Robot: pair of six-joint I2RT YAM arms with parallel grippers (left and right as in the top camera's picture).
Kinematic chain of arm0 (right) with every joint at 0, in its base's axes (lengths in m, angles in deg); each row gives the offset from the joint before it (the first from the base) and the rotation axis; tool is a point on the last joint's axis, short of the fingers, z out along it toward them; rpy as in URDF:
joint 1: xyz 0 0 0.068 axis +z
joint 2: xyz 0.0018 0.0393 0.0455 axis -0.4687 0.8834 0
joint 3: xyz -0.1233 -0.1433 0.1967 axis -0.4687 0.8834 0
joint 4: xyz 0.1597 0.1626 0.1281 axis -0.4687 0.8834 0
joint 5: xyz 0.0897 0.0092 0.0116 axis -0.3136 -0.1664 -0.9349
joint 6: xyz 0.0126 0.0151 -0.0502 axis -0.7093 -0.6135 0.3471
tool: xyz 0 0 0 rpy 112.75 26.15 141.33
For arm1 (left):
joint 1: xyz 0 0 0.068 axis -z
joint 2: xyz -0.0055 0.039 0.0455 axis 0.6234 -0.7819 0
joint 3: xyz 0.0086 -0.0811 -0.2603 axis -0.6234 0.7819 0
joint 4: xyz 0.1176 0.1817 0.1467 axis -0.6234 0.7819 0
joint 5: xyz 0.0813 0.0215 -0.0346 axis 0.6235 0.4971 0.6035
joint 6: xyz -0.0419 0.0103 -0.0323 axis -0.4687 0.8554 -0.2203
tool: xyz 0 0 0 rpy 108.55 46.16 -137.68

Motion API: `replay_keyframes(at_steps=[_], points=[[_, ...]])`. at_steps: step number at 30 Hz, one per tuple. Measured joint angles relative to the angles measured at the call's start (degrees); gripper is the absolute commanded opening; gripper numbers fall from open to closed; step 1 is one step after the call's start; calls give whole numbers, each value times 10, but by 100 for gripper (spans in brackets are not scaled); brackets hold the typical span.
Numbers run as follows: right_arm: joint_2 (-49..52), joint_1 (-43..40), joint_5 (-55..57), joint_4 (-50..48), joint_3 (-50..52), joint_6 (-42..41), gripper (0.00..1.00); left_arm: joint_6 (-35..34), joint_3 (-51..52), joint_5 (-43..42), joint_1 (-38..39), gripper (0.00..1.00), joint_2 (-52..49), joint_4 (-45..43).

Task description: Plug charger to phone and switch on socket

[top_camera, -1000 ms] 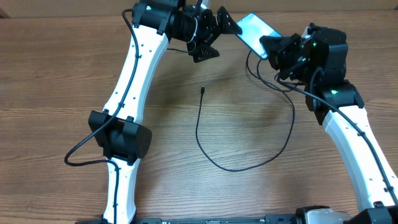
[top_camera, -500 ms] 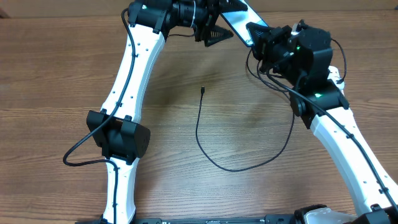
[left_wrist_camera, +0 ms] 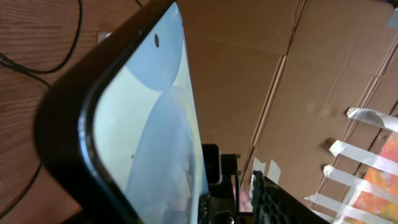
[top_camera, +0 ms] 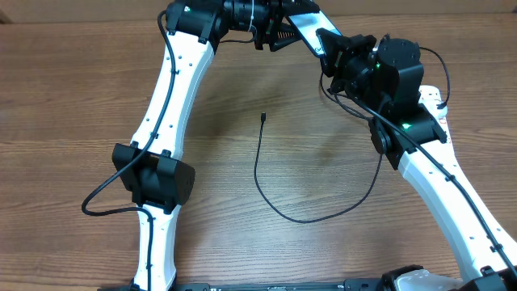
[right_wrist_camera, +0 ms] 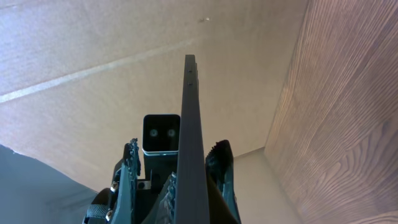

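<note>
Farther back over the table (top_camera: pixel 73 97) than a second ago, the right gripper (top_camera: pixel 328 48) clamps the phone (top_camera: pixel 300 22) edge-on, raised at the far edge. The left gripper (top_camera: pixel 277 35) narrows beside it (gripping or not, I cannot tell). Steady the phone before fetching the charger (top_camera: pixel 257 166), whose connector tip (top_camera: pixel 264 118) lies mid-table.

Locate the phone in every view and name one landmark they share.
Overhead: phone at top centre, tilted.
Left wrist: phone fills the left half, screen showing.
Right wrist: phone edge-on, a thin dark strip at centre.
Shared landmark: the wooden table, in all three.
</note>
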Motion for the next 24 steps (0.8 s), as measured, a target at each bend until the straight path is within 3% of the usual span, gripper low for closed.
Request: replay_keyframes(at_steps=[5, 7, 9, 24], points=[[0, 0, 0, -1, 0, -6, 4, -14, 0, 10, -5, 47, 0, 0], [0, 0, 0, -1, 0, -7, 4, -22, 0, 14, -8, 34, 0, -1], [0, 0, 0, -1, 0, -7, 4, -29, 0, 19, -9, 30, 0, -2], [0, 4, 0, -6, 0, -7, 4, -67, 0, 34, -12, 31, 0, -2]])
